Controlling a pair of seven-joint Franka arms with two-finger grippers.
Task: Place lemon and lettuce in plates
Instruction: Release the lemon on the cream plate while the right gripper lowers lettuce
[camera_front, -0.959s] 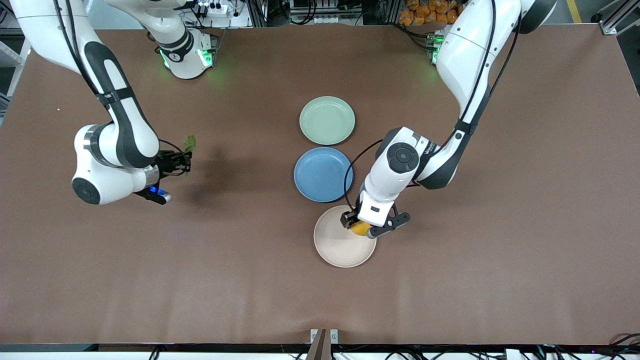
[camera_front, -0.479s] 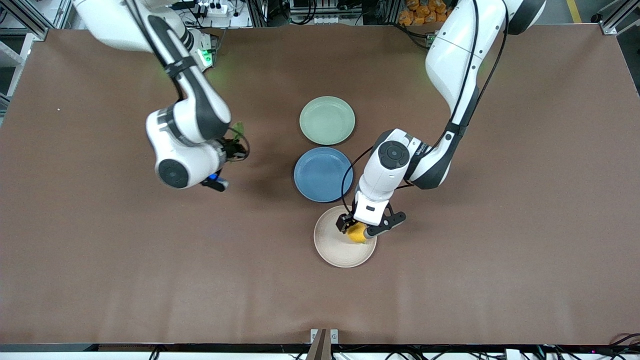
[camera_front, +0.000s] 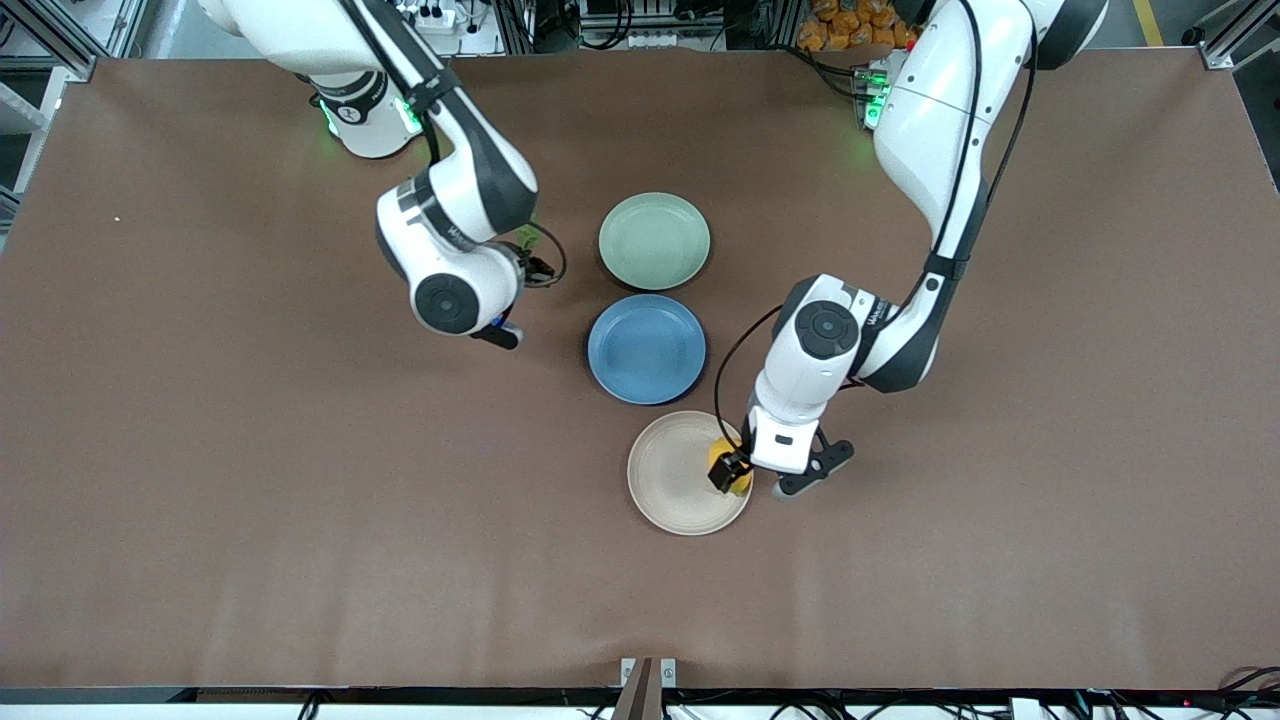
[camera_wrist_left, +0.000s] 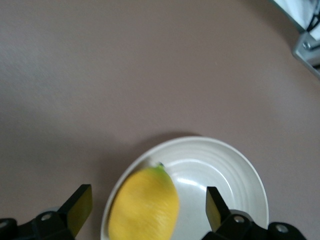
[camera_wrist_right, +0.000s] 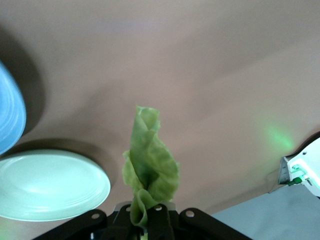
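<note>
The lemon (camera_front: 721, 456) lies in the beige-white plate (camera_front: 668, 492) close to its rim. My left gripper (camera_front: 742, 480) is open just over it, its fingers wide on either side and not touching. In the left wrist view the lemon (camera_wrist_left: 145, 205) sits between the spread fingers (camera_wrist_left: 80, 206) on the plate (camera_wrist_left: 230, 170). My right gripper (camera_front: 535, 266) is shut on the lettuce (camera_front: 526, 238) and holds it above the table beside the mint green plate (camera_front: 654, 240). In the right wrist view the lettuce (camera_wrist_right: 150, 165) sticks out of the gripper (camera_wrist_right: 147, 221), with the mint plate (camera_wrist_right: 50, 185) alongside.
A blue plate (camera_front: 646, 348) lies between the mint plate and the beige-white plate; its edge shows in the right wrist view (camera_wrist_right: 7, 120). The three plates form a row in the middle of the brown table (camera_front: 1000, 500).
My right arm has swung toward the middle with the lettuce, ending beside the mint plate. My left gripper has opened and let go of the lemon, which now lies in the beige-white plate.
</note>
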